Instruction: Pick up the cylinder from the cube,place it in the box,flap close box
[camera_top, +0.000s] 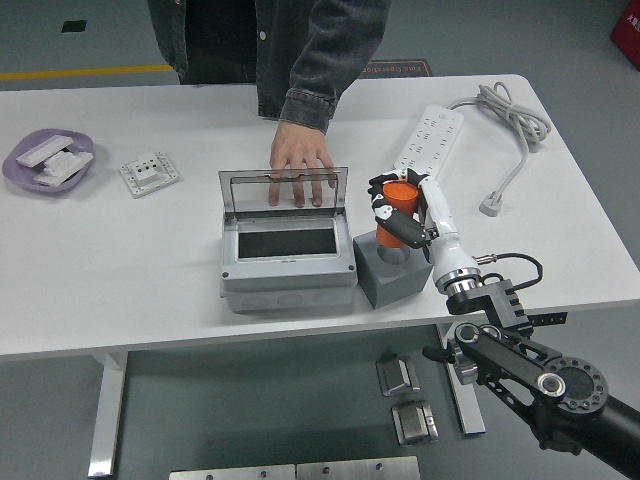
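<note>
One orange cylinder is seen just above one grey cube, pinched by the curled fingers of the right hand, whose arm enters from the lower right corner. One grey box is placed just left of the cube, its clear lid raised upright (a person's hand is resting on the table behind the lid). One power strip, one purple dish and one white plate are set well apart toward the far edge. Bare table is left open to the box's left, up to the near edge.
</note>
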